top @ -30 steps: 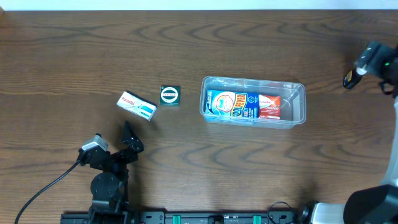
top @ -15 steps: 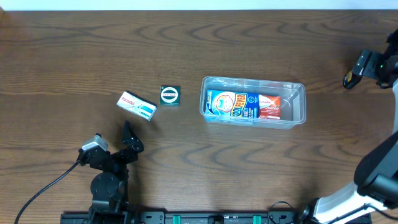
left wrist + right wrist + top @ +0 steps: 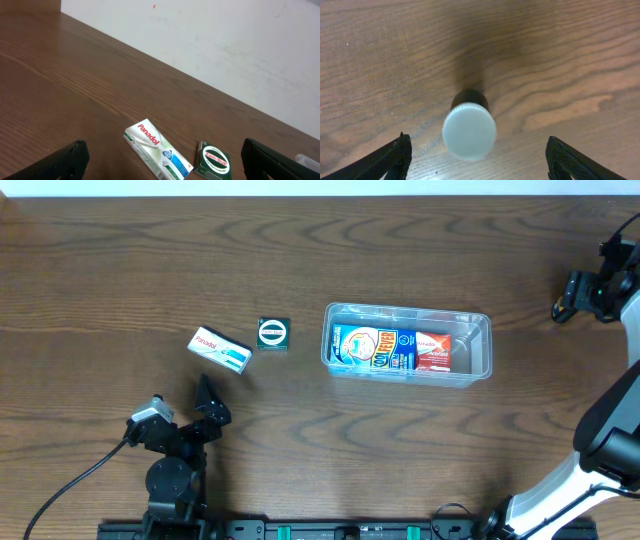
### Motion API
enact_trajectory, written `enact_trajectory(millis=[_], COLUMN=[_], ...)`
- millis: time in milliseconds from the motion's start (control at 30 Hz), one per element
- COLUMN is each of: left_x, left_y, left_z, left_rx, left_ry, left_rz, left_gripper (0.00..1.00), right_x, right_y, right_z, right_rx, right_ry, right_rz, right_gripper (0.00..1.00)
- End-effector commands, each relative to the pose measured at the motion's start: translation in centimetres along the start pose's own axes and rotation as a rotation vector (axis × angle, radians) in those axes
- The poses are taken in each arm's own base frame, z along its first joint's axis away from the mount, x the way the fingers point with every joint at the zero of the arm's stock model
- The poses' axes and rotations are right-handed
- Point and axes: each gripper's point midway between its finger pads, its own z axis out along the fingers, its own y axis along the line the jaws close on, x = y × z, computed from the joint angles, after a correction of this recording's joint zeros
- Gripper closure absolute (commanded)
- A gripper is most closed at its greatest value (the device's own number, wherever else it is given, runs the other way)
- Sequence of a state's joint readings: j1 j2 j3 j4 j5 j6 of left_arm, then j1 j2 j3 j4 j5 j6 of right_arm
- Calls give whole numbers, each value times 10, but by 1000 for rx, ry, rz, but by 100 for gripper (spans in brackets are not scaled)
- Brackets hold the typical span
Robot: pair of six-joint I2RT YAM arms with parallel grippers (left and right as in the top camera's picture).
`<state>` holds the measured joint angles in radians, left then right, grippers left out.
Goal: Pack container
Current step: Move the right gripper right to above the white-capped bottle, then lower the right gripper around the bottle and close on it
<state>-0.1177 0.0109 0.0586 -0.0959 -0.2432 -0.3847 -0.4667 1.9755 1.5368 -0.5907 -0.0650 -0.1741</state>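
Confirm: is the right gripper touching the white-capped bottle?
Apart. Right wrist view: the white-capped bottle stands between the open fingers of the right gripper, with bare table showing on both sides of its cap.

- The overhead view is fixed above the table [image 3: 120,260] and looks straight down, from far enough off to take in nearly the whole wooden top. The arm bases sit at the near edge.
- The left wrist view sits low over the near left of the table. It faces the far wall [image 3: 225,40] at a shallow tilt, with its own fingers [image 3: 60,160] in the lower corners.
- The right wrist view is close above the far right of the table. It faces straight down on a white-capped bottle [image 3: 469,131].
- The overhead and left wrist views share the Panadol box [image 3: 221,350], the green Zam-Buk box [image 3: 273,333] and an edge of the clear container [image 3: 480,325].
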Motion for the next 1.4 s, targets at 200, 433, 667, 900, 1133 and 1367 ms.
enact_trajectory(millis=[200,433,667,900,1133,1367], left_x=[12,12,12,12,12,12], left_y=[9,9,9,9,9,9], left_z=[2,2,2,2,2,2], left_rx=[-32,-31,-31,-31,-31,-31], left_ry=[20,20,20,20,20,20], left_rz=[23,23,23,23,23,23], left_gripper=[2,2,2,2,2,2], right_x=[-5,-10,-1,0,-1,-5], right_y=[1,6,8,10,10,10], right_z=[14,17,37,45,44,40], right_rx=[-27,-59,-79,-90,-90,-88], right_ry=[-25,-50,-23,-23,-25,-37], right_rz=[-18,-20,-15,-12,-12,-14], right_gripper=[25,35,34,55,55,49])
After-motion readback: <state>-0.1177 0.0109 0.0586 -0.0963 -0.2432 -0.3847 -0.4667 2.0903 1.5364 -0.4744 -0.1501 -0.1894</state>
